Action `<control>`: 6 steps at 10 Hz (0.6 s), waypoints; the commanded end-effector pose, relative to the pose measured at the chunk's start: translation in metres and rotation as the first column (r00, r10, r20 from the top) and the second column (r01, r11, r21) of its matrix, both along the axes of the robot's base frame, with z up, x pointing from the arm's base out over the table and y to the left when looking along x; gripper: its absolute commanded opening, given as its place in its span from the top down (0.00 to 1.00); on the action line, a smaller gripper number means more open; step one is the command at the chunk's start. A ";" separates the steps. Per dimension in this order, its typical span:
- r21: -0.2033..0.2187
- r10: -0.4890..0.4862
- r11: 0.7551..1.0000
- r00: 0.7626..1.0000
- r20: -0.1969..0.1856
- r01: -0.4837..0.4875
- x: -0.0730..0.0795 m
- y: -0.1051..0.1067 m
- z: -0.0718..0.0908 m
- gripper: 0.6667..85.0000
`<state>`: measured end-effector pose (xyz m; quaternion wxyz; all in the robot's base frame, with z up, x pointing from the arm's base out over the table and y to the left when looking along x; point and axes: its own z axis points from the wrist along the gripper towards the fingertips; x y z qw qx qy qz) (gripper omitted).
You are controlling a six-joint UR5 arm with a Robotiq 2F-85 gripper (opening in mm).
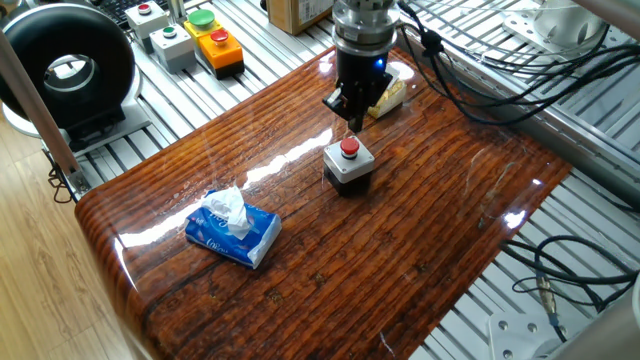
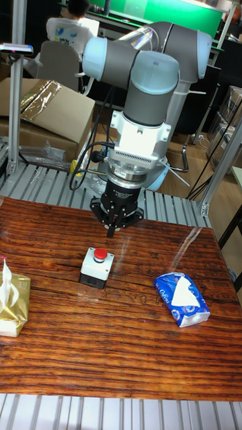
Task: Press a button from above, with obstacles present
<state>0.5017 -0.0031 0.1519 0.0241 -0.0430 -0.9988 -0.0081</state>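
The red button point(image 1: 349, 148) point(image 2: 100, 254) tops a small grey and black box point(image 1: 348, 172) point(image 2: 95, 271) near the middle of the wooden table point(image 1: 400, 230). My gripper point(image 1: 351, 119) point(image 2: 111, 232) hangs a short way above the button, slightly behind it, not touching it. Its fingers meet in a point, shut on nothing. A blue tissue pack point(image 1: 232, 232) point(image 2: 183, 300) lies toward the front left in the fixed view. Behind the gripper, a yellowish-tan tissue pack point(image 1: 389, 93) point(image 2: 11, 306) is partly hidden by it.
Off the table's back left stand a yellow button box point(image 1: 218, 46), grey button boxes point(image 1: 170, 45) and a black round device point(image 1: 68, 62). Cables point(image 1: 490, 100) trail along the right side over the aluminium frame. A cardboard box point(image 1: 298, 12) sits at the back.
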 end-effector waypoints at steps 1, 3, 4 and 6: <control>0.015 0.002 1.000 1.000 0.003 -0.002 0.001 0.002 0.003 0.99; 0.015 0.005 1.000 1.000 0.005 -0.005 0.001 0.001 0.002 0.99; 0.014 0.007 1.000 1.000 0.005 -0.007 0.001 0.000 0.002 0.99; 0.012 0.008 1.000 1.000 0.005 -0.009 0.001 -0.001 0.002 0.99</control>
